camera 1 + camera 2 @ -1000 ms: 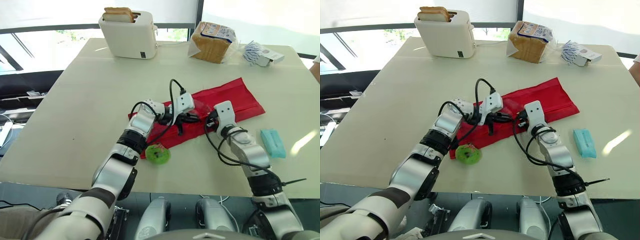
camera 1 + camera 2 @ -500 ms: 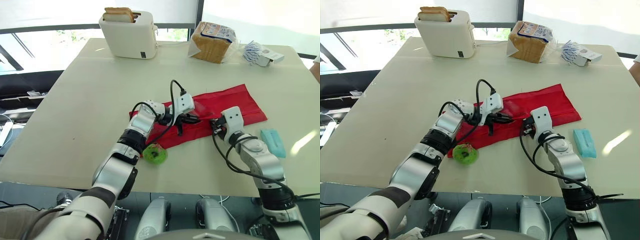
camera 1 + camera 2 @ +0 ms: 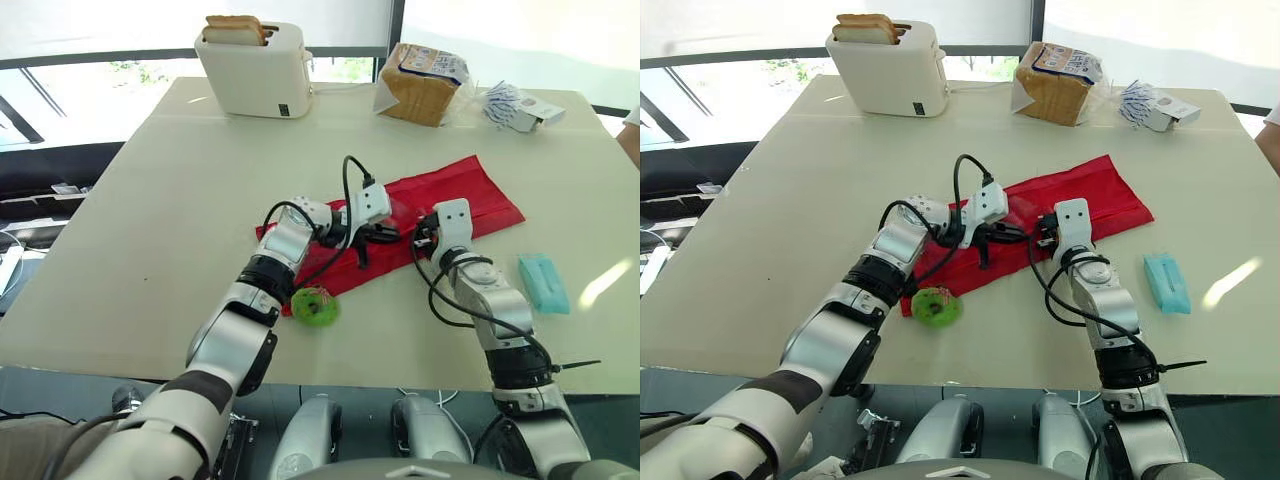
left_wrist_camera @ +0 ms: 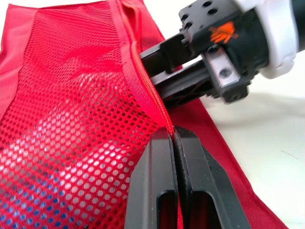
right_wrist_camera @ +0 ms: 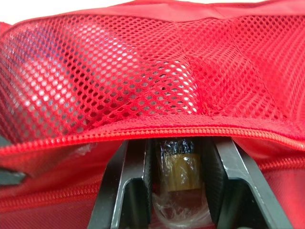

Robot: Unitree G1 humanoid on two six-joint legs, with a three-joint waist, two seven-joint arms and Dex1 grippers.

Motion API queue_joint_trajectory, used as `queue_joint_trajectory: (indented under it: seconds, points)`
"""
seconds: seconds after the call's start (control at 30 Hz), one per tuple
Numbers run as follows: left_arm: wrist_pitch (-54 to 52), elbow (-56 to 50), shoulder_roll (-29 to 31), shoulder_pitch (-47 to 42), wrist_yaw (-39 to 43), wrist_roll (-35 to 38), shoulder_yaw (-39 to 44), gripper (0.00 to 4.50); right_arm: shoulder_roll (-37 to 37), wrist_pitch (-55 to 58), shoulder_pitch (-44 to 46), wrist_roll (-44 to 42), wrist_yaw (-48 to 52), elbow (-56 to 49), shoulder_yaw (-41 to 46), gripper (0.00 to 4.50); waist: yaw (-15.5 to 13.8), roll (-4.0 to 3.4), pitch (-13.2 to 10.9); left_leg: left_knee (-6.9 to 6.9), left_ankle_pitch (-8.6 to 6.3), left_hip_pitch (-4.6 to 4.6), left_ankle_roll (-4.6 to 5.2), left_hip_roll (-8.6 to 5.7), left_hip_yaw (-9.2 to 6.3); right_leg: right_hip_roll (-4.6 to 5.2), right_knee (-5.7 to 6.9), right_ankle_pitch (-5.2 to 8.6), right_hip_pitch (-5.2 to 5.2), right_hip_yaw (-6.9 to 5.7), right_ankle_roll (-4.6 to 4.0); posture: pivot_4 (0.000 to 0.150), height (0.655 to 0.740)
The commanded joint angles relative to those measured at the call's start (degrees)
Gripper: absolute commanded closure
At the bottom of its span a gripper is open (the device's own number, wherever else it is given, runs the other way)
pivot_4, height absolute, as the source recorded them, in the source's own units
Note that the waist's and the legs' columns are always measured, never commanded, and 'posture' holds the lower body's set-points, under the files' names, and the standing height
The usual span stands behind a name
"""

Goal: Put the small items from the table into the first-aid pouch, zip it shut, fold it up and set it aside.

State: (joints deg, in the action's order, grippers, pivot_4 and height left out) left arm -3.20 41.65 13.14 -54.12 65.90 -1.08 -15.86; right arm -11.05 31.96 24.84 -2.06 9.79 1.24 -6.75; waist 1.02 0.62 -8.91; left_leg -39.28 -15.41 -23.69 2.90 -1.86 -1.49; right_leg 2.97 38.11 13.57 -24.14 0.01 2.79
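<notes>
The red mesh first-aid pouch lies slantwise mid-table. My left gripper is shut on its zipper edge, and the left wrist view shows both fingers pinching the red zipper tape. Just to the right, my right gripper is at the pouch's near edge. In the right wrist view it holds a small amber item in clear wrap under the zipper edge. A green round item sits by the pouch's left end. A teal packet lies to the right.
At the far edge stand a white toaster with bread in it, a bagged bread loaf and a box of blue-white sachets. A person's arm shows at the right edge.
Half a second ago my right gripper was further right and nearer me, with the pouch swung that way. Now it is back beside the left gripper. The left gripper kept its hold.
</notes>
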Motion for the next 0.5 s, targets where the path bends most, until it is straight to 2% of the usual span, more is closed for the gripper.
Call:
queue_joint_trajectory:
  seconds: [0.03, 0.23, 0.3, 0.33, 0.47, 0.5]
  points:
    - [1.56, 0.61, 0.33, -0.96, 0.79, -0.23, -0.10, 4.50, -2.19, -2.65, 0.26, 2.35, 2.08, 0.62, -1.57, 3.68, 0.00, 0.00, 0.00, 0.00, 0.00, 0.00, 0.00, 0.01, -0.01, -0.01, 0.01, 0.00, -0.01, -0.01, 0.00, 0.150, 0.7400]
    - [2.13, 0.54, 0.09, -0.34, 1.38, -0.29, -0.53, 4.50, -0.58, -3.19, 2.64, 1.49, 0.40, 3.63, 1.50, 3.68, 0.04, 0.00, 0.00, 0.00, 0.00, 0.00, 0.00, 0.02, -0.01, 0.00, 0.01, 0.00, 0.00, 0.00, 0.00, 0.150, 0.7400]
    - [2.19, 0.76, -0.03, -0.37, 1.29, -0.35, -0.57, 4.50, -0.72, -3.27, 2.82, 1.29, 0.68, 3.49, 2.02, 2.58, 0.03, 0.00, 0.00, 0.00, 0.00, 0.00, 0.00, 0.02, -0.01, -0.01, 0.01, 0.00, 0.00, 0.00, 0.00, 0.150, 0.7400]
    - [2.22, 1.05, -0.07, -0.48, 1.14, -0.39, -0.51, 4.50, -0.91, -2.94, 2.41, 1.12, 1.03, 2.45, 2.19, 2.27, 0.00, 0.00, 0.00, 0.00, 0.00, 0.00, 0.00, 0.02, -0.01, 0.00, 0.01, 0.00, 0.00, 0.00, 0.00, 0.150, 0.7400]
    - [2.17, 2.92, -0.29, -1.42, 0.36, -0.44, -0.01, 4.50, -2.79, 0.46, -1.55, -0.83, 4.05, -5.03, 2.57, 0.40, -0.41, 0.00, 0.00, -0.01, 0.00, -0.04, 0.00, 0.01, -0.03, 0.02, -0.01, 0.00, 0.00, -0.03, 0.00, 0.150, 0.7400]
    - [2.37, 3.45, -0.28, -1.69, 0.21, -0.52, 0.05, 4.50, -3.83, 2.72, -4.24, -1.99, 5.09, -9.83, 3.18, 0.40, -0.55, 0.00, 0.00, -0.01, 0.00, -0.04, 0.00, -0.01, -0.03, 0.04, -0.01, 0.00, 0.00, -0.03, 0.00, 0.150, 0.7400]
